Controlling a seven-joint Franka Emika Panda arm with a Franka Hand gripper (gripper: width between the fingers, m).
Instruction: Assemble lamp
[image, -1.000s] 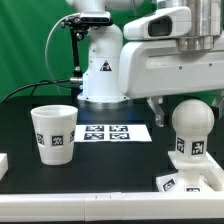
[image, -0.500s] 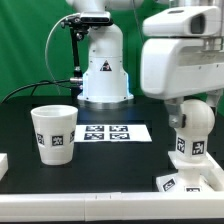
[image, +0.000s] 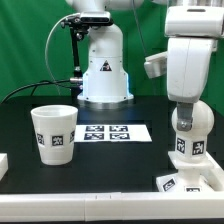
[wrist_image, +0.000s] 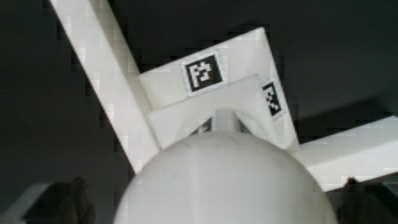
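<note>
Bulb (image: 190, 128) stands upright on the wedge base (image: 192, 179), to the exterior view's right of the marker board (image: 112, 132). The gripper (image: 186, 104) hangs over its head, and it is spread wide. An off-centre pinch might topple it.

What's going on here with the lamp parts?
The Panda's gripper hangs right over the bulb, which stands upright on the base at the exterior view's right. It is open. The shade sits apart at that view's left, mouth up, not yet mounted.
</note>
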